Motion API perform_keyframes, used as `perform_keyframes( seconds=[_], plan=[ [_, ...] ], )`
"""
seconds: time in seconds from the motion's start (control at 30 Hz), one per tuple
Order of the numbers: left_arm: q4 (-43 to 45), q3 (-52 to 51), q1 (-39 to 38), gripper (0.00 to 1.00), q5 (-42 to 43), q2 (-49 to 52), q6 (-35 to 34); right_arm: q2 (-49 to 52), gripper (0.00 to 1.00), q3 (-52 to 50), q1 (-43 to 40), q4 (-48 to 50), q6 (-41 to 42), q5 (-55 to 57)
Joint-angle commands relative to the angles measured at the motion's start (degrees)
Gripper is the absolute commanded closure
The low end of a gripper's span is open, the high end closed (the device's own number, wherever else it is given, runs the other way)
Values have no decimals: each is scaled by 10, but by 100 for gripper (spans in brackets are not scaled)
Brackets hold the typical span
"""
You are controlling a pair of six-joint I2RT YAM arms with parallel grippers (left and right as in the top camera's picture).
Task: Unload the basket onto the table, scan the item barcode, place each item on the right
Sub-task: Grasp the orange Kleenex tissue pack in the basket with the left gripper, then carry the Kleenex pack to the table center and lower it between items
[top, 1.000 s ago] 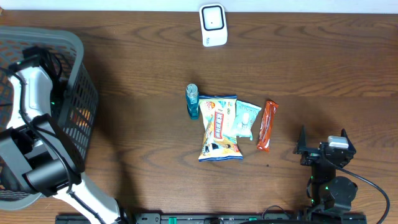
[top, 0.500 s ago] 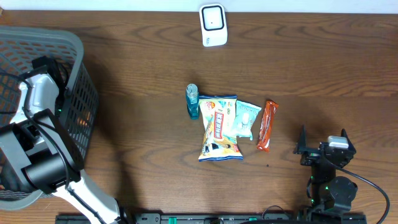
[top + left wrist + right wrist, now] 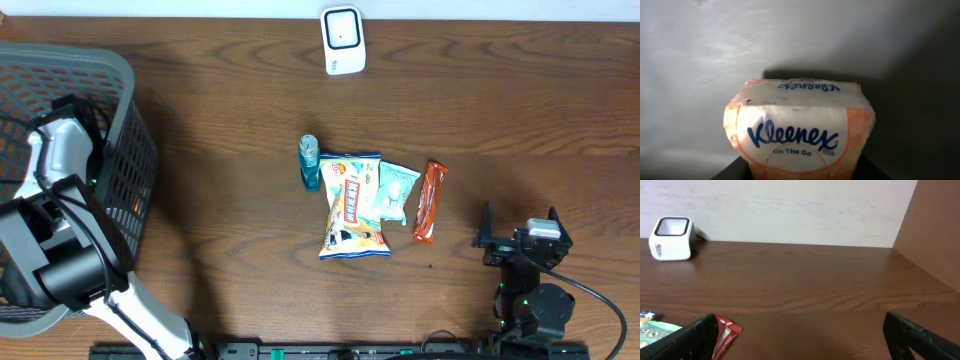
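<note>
Orange Kleenex pack [image 3: 799, 135] fills left wrist view; overhead shows basket [image 3: 110, 62]

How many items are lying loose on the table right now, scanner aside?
4, in a row mid-table: blue bottle, snack bag, pale green packet, red bar. More may be hidden in the basket.

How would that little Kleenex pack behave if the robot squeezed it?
The Kleenex pack looks soft, with rounded, bulging corners, so it would probably squash rather than resist. Its smooth plastic wrap may be a bit slippery. Being tissues, it is likely light.
</note>
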Motion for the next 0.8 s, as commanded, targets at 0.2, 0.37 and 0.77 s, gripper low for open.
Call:
perform_keyframes(
  seconds=[0.2, 0.37, 0.77],
  plan=[
    [-88, 90, 61, 58, 3, -108, 40, -3, 1, -1, -2, -2, 7, -3],
    [-91, 108, 81, 58, 69, -235, 66, -3, 1, -1, -2, -2, 7, -3],
    [-56, 108, -84, 59, 122, -506, 66, -3, 1, -1, -2, -2, 7, -3]
  ],
)
